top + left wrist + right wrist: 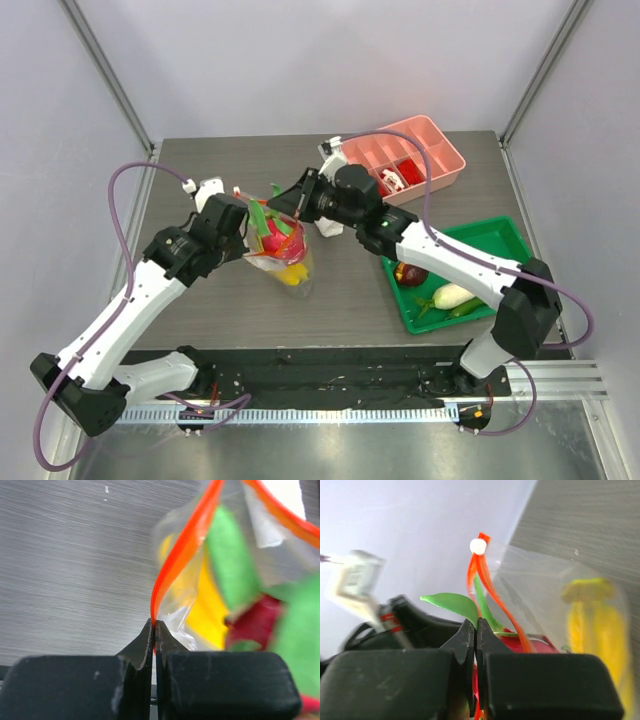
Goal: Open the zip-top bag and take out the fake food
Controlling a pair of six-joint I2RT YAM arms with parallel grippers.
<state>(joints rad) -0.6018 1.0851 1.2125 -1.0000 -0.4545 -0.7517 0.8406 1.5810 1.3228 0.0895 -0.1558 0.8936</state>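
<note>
**Top view:** Two robot arms are meeting over a grey, brushed-grain table (220, 310), one pinching one side of the mouth of a clear, crinkly bag (285, 262) and the other a green leaf from inside it. The left gripper (247, 213) is clamping the bag's left lip and the right gripper (292, 205) the green leaf. The bag is hanging between them over the middle of the table. A pink-red dragon fruit (272, 238) with pointed green leaves and a yellow banana (291, 274) are sitting inside. To the right, a glossy green tray (500, 235) is holding a dark red fruit (410, 273), a white oblong vegetable (452, 295) and a green pepper (463, 310). A pink divided tray (450, 150) is lying behind it.

**Left wrist:** The blocky black fingers are pressing tight together on the thin orange-red zip strip (185, 545), which is curving up from the jaws. Blurred yellow, green and dark red shapes are showing through the film.

**Right wrist:** The fingers are closing fully on a green leaf of the dragon fruit. The strip's strands are rising to a small white bead (478, 545). The smooth green leaf (450, 602) is arching to the left, and the banana is glowing through wrinkled plastic on the right.
</note>
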